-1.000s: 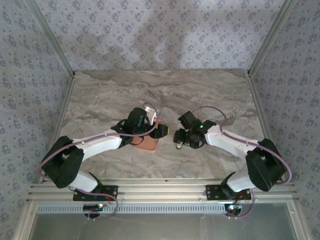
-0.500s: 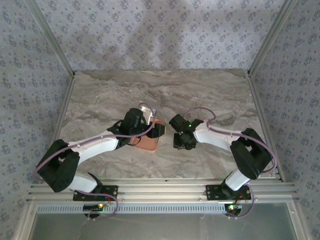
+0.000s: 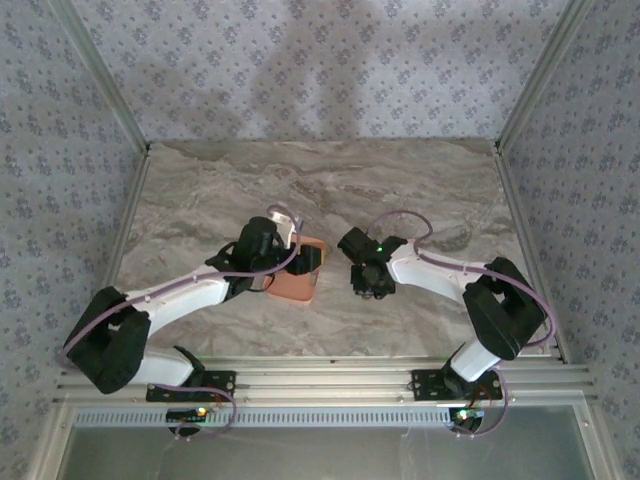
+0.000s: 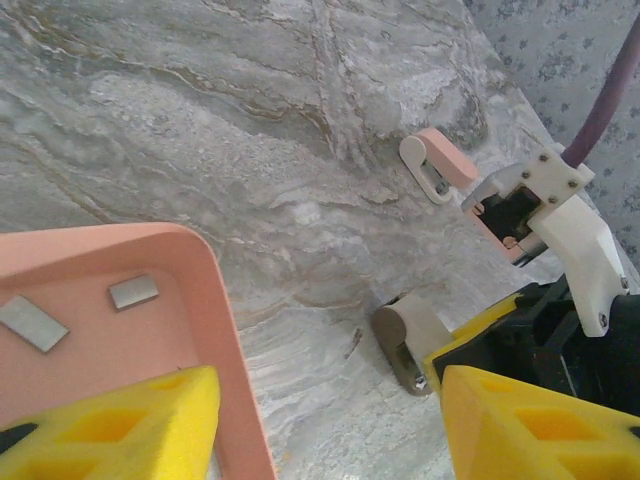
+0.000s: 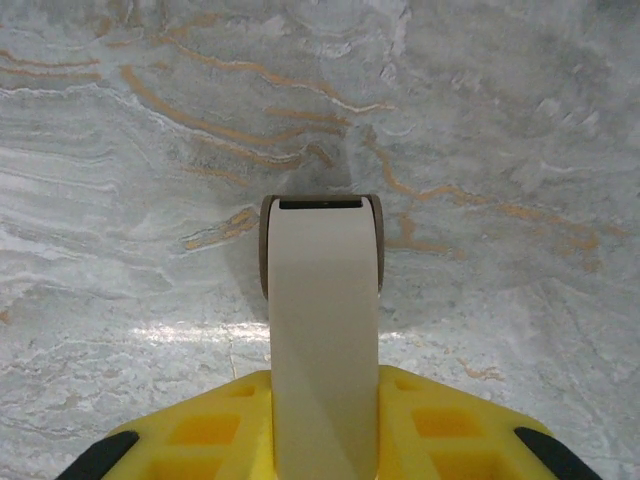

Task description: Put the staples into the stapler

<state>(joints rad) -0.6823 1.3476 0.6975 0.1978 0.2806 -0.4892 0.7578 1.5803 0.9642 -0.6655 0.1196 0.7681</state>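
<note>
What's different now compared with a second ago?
The right gripper closed on the small pale plastic stapler as its arm folded in closer. The left gripper, open, drew back slightly leftward over the salmon-orange rectangular tray. The tray itself stayed where it was.

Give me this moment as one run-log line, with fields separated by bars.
left gripper: open, over tray rim | right gripper: shut on stapler | staples: two seen in tray | loading: not yet done

White arms [image 3: 185, 293] with black joints [image 3: 115, 340], purple cables [image 3: 400, 217], yellow jaws.
</note>
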